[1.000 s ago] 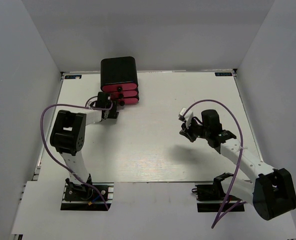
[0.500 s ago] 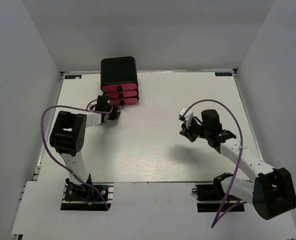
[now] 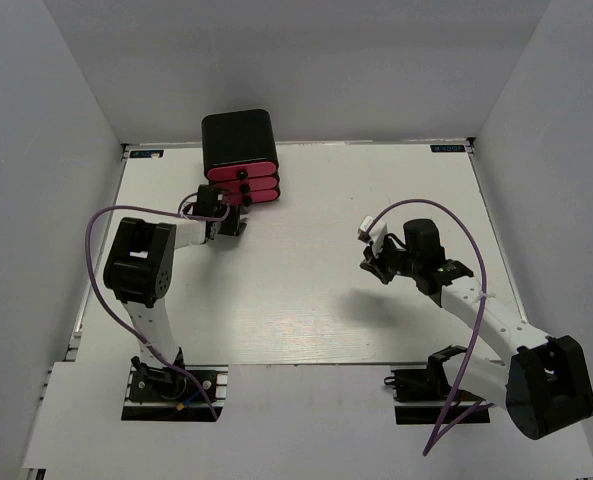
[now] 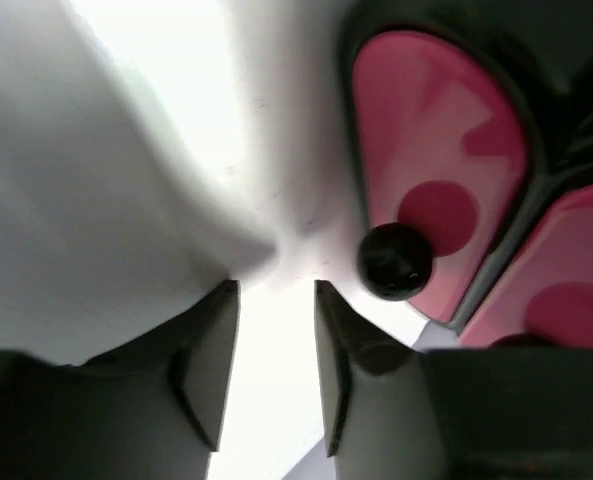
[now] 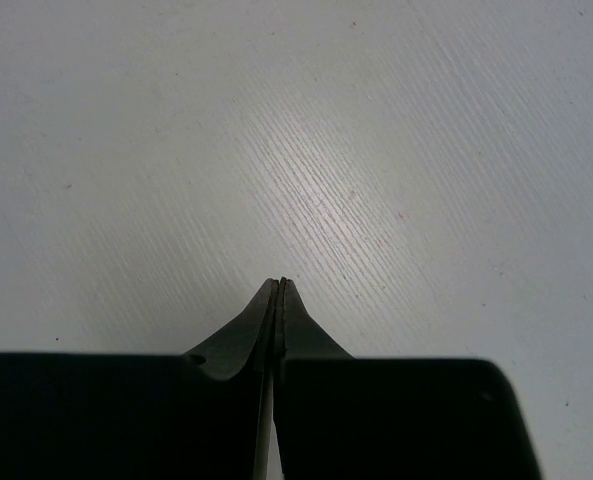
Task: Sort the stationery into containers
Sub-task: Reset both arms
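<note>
The glossy black cabinet [image 3: 238, 140] stands at the back left, its three pink drawers [image 3: 244, 186] with black knobs facing the table. My left gripper [image 3: 230, 218] sits just in front of the lowest drawer. In the left wrist view the left gripper [image 4: 276, 290] is slightly open and empty, and a black knob [image 4: 394, 262] on a pink drawer front [image 4: 436, 140] lies just right of its right finger. My right gripper [image 3: 370, 262] is shut and empty over bare table at mid-right, as the right wrist view [image 5: 280, 282] also shows. No stationery is in view.
Grey walls enclose the white table [image 3: 306, 300] on the left, back and right. Purple cables loop over both arms. The cabinet stands against the back edge.
My left gripper has moved a little toward the cabinet, and the lower drawers sit further in than a second ago. The right arm has not moved.
</note>
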Controlling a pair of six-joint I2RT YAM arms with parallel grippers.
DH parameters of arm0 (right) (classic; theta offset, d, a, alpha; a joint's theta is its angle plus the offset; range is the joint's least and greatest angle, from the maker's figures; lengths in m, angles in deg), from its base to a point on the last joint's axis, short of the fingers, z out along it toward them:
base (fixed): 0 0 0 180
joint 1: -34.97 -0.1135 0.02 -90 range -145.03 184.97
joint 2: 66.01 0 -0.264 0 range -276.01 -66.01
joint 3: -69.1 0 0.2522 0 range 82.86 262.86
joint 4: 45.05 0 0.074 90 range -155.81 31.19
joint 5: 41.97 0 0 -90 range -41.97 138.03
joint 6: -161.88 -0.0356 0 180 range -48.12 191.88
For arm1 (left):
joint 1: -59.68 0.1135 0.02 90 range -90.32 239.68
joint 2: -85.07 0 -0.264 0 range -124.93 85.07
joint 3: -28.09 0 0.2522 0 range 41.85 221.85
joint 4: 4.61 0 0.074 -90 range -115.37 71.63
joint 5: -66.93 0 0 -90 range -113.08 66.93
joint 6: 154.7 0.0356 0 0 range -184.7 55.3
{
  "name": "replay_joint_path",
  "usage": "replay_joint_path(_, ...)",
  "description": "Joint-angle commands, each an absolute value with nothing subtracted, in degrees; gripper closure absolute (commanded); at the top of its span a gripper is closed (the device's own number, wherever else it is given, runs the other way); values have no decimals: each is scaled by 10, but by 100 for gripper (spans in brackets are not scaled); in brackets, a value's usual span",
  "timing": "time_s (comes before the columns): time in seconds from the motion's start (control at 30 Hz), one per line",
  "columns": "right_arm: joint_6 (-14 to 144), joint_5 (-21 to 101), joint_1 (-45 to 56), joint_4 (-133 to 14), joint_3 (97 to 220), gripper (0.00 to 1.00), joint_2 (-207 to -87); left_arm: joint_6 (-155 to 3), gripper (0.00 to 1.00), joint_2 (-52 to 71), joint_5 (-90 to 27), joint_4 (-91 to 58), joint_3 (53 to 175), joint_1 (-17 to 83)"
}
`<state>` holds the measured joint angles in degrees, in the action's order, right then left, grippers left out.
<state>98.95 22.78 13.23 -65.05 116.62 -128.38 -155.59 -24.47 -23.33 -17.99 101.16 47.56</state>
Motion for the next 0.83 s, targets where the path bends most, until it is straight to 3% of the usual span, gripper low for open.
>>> replay_joint_path(0.0, 1000, 220, 136, -648, 1182, 100, -1284, -1538, 54, -227, -225, -230, 969, 473)
replay_joint_path(0.03, 1001, 219, 134, -650, 1182, 97, -1285, -1532, 55, -217, -230, -215, 956, 468)
replay_joint_path(0.07, 1004, 218, 136, -652, 1182, 86, -1286, -1527, 55, -207, -230, -214, 942, 468)
replay_joint_path(0.13, 1006, 221, 136, -655, 1178, 63, -1286, -1512, 55, -177, -254, -207, 899, 468)
replay_joint_path(0.17, 1004, 220, 137, -656, 1179, 42, -1285, -1482, 54, -166, -264, -196, 884, 468)
replay_joint_path(0.27, 991, 225, 134, -657, 1179, 10, -1286, -1409, 38, -114, -289, -206, 837, 462)
replay_joint_path(0.3, 990, 227, 134, -657, 1181, 10, -1286, -1389, 30, -95, -294, -213, 815, 462)
replay_joint_path(0.4, 953, 250, 134, -653, 1187, 10, -1285, -1299, 23, 1, -294, -221, 778, 462)
replay_joint_path(0.43, 930, 266, 135, -652, 1190, 10, -1285, -1278, 16, 29, -300, -233, 773, 462)
replay_joint_path(0.53, 885, 287, 134, -651, 1202, 10, -1287, -1210, 15, 146, -312, -250, 757, 457)
replay_joint_path(0.57, 863, 291, 134, -653, 1206, 10, -1288, -1197, 1, 175, -312, -259, 752, 457)
replay_joint_path(0.8, 833, 309, 136, -649, 1214, 10, -1272, -1111, 0, 335, -325, -341, 764, 457)
